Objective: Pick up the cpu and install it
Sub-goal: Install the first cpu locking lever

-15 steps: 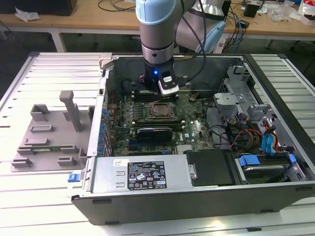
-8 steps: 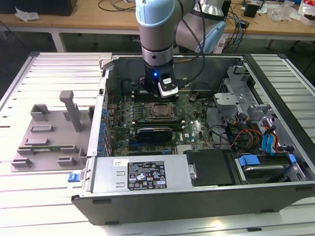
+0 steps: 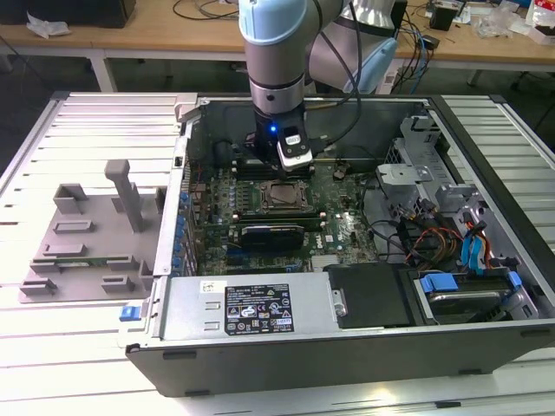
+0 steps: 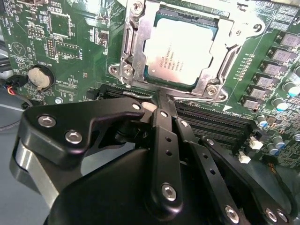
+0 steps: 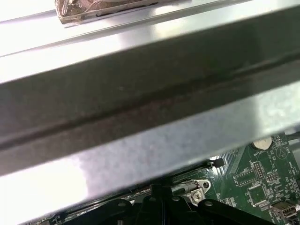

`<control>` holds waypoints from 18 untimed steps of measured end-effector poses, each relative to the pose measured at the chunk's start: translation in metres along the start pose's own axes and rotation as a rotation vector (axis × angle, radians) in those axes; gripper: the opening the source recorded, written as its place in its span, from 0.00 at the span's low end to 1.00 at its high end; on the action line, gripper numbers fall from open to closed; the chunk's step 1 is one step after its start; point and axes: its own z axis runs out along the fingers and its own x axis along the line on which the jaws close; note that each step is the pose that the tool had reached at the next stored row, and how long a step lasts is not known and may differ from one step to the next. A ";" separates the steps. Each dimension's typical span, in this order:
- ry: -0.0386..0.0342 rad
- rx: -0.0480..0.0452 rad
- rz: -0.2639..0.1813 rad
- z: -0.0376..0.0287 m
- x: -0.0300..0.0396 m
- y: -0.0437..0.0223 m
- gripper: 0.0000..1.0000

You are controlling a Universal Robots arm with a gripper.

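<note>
We see the robot arm (image 3: pixel 276 61) reaching down into an open computer case (image 3: pixel 347 329) that lies on its side on a slatted white table (image 3: pixel 87 130), its gripper (image 4: pixel 158 101) hanging just over the green motherboard (image 4: pixel 70 42). In the second wrist view the black fingers (image 4: pixel 164 136) are drawn together into one narrow point, with nothing between them, and that point sits above the dark memory slots (image 4: pixel 211 119) just beside the socket. The cpu (image 4: pixel 180 51), its pale silvery top facing up, lies seated inside the metal-framed socket (image 4: pixel 129 54), apart from the fingertips. In the exterior view we find the same chip (image 3: pixel 284 196) near the middle of the board, just in front of the arm's wrist. A round coin battery (image 4: pixel 39 77) shines on the board, well off to one side of the socket. In the first wrist view we look past a broad grey metal edge of the case (image 5: pixel 140 140) to a strip of the board beyond. On the table at the exterior view's left rests a grey slotted plastic tray (image 3: pixel 87 234), well apart from the arm.
</note>
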 end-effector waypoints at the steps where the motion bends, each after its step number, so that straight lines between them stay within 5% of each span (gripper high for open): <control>1: -0.0005 0.0011 0.001 -0.0001 0.0000 0.0002 0.11; 7: -0.0002 0.0065 0.006 -0.0035 -0.0012 0.0011 0.11; 13: -0.0085 0.0343 0.004 -0.0036 -0.0008 0.0034 0.11; 18: -0.0096 0.0383 0.004 -0.0044 -0.0009 0.0037 0.11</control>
